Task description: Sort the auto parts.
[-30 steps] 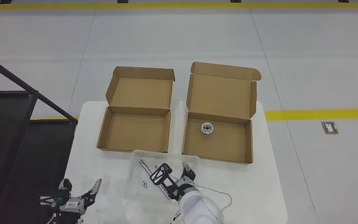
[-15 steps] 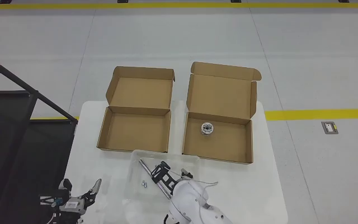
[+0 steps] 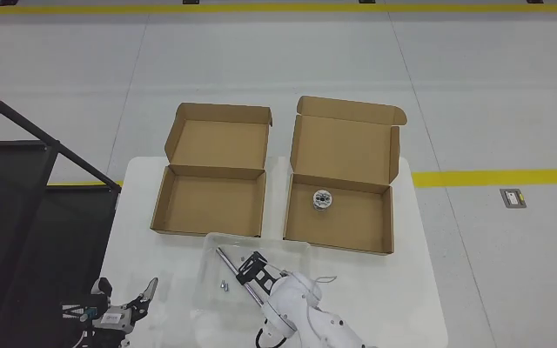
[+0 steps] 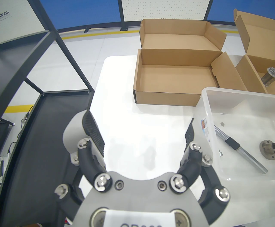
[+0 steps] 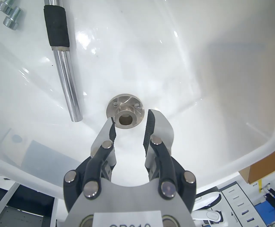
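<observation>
Right gripper (image 5: 131,117) lowered into bin (image 5: 214,64), open flanking flange (image 5: 125,108); left gripper (image 4: 138,120) open beside bin.

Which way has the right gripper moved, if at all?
Yes. In the top view the right gripper moved mainly down within the clear bin, toward the flange.

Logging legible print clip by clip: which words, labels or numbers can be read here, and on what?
Nothing reads whole.
Label on left gripper: cut off by the picture's edge.
Label on right gripper: cut off likewise.
Sticker on clear bin wall: too small.
Sign in the background: cropped, rest too small.
Floor marker: too small.
</observation>
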You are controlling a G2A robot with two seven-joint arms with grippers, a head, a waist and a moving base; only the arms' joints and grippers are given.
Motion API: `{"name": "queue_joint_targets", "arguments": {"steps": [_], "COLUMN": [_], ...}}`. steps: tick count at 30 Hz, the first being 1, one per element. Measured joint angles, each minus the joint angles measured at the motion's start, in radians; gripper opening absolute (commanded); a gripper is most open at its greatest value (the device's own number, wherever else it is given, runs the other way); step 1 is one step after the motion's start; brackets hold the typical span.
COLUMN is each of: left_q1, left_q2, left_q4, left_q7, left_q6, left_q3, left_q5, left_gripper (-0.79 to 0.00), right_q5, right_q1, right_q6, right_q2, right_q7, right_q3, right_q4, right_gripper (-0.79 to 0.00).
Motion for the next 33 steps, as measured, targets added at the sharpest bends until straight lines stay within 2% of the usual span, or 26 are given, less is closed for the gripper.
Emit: {"name": "queue_joint_targets", "arguments": {"steps": [7, 9, 11, 12, 13, 15, 19, 20, 23, 28, 33], "left_q1": [0.0, 0.0, 0.0, 0.0, 0.0, 0.0, 0.0, 0.0, 0.0, 0.0, 0.0], "left_q2": [0.0, 0.0, 0.0, 0.0, 0.0, 0.0, 0.0, 0.0, 0.0, 0.0, 0.0], "left_q4": [0.0, 0.0, 0.0, 0.0, 0.0, 0.0, 0.0, 0.0, 0.0, 0.0, 0.0], "left_q7": [0.0, 0.0, 0.0, 0.0, 0.0, 0.0, 0.0, 0.0, 0.0, 0.0, 0.0], "left_q6": [0.0, 0.0, 0.0, 0.0, 0.0, 0.0, 0.0, 0.0, 0.0, 0.0, 0.0], "left_q3": [0.0, 0.0, 0.0, 0.0, 0.0, 0.0, 0.0, 0.0, 0.0, 0.0, 0.0], "left_q5": [0.0, 0.0, 0.0, 0.0, 0.0, 0.0, 0.0, 0.0, 0.0, 0.0, 0.0], "left_gripper": [0.0, 0.0, 0.0, 0.0, 0.0, 0.0, 0.0, 0.0, 0.0, 0.0, 0.0], "right_q5": [0.019, 0.025, 0.031, 0.033, 0.036, 0.043, 0.051, 0.052, 0.057, 0.061, 0.069], "right_q1": [0.018, 0.023, 0.028, 0.029, 0.031, 0.034, 0.044, 0.047, 0.052, 0.06, 0.022], "right_q6": [-0.008, -0.014, -0.018, -0.019, -0.019, -0.023, -0.035, -0.037, -0.04, -0.045, -0.064], "right_q2": [-0.01, -0.013, -0.016, -0.017, -0.018, -0.021, -0.026, -0.027, -0.031, -0.034, -0.023], "right_q7": [0.001, 0.002, 0.001, 0.0, -0.001, -0.003, -0.004, -0.005, -0.008, -0.012, -0.083], "right_q3": [0.005, 0.006, 0.006, 0.006, 0.006, 0.007, 0.004, 0.004, 0.003, 0.009, 0.053], "right_q4": [0.043, 0.056, 0.067, 0.072, 0.076, 0.087, 0.108, 0.113, 0.122, 0.125, 0.009], "right_gripper": [-0.443, -0.505, -0.511, -0.563, -0.579, -0.57, -0.603, -0.622, -0.785, -0.785, -0.785]}}
